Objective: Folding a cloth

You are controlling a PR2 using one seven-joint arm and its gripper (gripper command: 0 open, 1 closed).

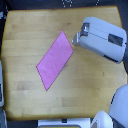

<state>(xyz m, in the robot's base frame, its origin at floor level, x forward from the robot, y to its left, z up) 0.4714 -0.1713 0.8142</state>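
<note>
The cloth (55, 60) is a thin, flat, pink-magenta parallelogram lying on the wooden tabletop (25, 35), running from lower left to upper right. My gripper (76, 39) sits at the cloth's upper right corner, at the end of the bulky white and grey arm (102, 39) that comes in from the exterior view's right. The fingertips are small and blurred, so I cannot tell whether they are open or shut, or whether they touch the cloth.
White robot body parts (120, 102) show at the lower right corner. A dark edge borders the table at the top and a pale object (1, 85) stands at the left edge.
</note>
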